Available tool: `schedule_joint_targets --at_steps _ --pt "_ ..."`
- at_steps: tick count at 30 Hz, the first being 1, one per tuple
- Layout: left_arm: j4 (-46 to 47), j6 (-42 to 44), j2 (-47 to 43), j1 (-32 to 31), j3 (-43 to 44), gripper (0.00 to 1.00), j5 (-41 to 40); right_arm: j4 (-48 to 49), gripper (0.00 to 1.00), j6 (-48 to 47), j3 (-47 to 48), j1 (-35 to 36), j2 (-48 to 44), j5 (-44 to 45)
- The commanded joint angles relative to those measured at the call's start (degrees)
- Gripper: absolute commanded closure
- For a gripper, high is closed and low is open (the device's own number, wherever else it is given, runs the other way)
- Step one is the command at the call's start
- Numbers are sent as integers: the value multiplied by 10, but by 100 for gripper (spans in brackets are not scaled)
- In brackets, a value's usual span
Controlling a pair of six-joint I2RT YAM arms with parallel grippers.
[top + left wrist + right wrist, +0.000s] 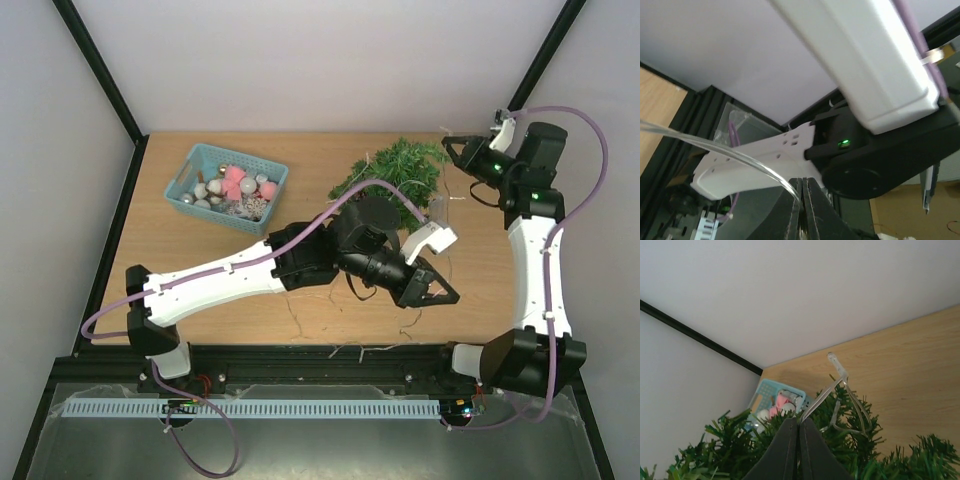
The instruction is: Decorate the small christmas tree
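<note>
The small christmas tree [395, 168] is in the upper middle of the top view, on the wooden surface [170, 240], and its green mass stretches from lower left to upper right. Whether it stands or lies on its side I cannot tell, and no base is visible. The right pincer [448, 147] is at the right edge of the tree and points left into it. In the right wrist view this pincer [799, 427] is closed, with branches directly under the tips, and a clear light string [837, 385] with one small bulb rises from between the fingers, so it appears to pinch this string. The left pincer [457, 296] is below and right of the tree, a little apart, and points away from it toward the lower right. It is also closed, and in its own view a clear strand [755, 162] runs into the closed tips [802, 200]. The right arm is thus nearer to the branches. The teal basket [190, 170] of ornaments is well apart at upper left. The thin string on the surface is hard to follow, and its full path between the two pincers is not clear.
</note>
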Motion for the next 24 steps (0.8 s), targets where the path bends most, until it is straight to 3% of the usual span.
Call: schedule_joint_targets --at_steps 1,14,18,24 --pt "10 -11 -26 -9 -48 98 7 -23 99 -28 -36 -3 -38 18" --pt "43 -22 -94 -8 -154 98 -19 -12 99 -28 -69 -4 -65 34" --pt "41 -23 -81 -6 -124 98 -19 5 98 -4 -68 -4 -64 43" --pt "24 -11 -2 -6 9 98 -10 52 99 38 -79 -4 -69 44"
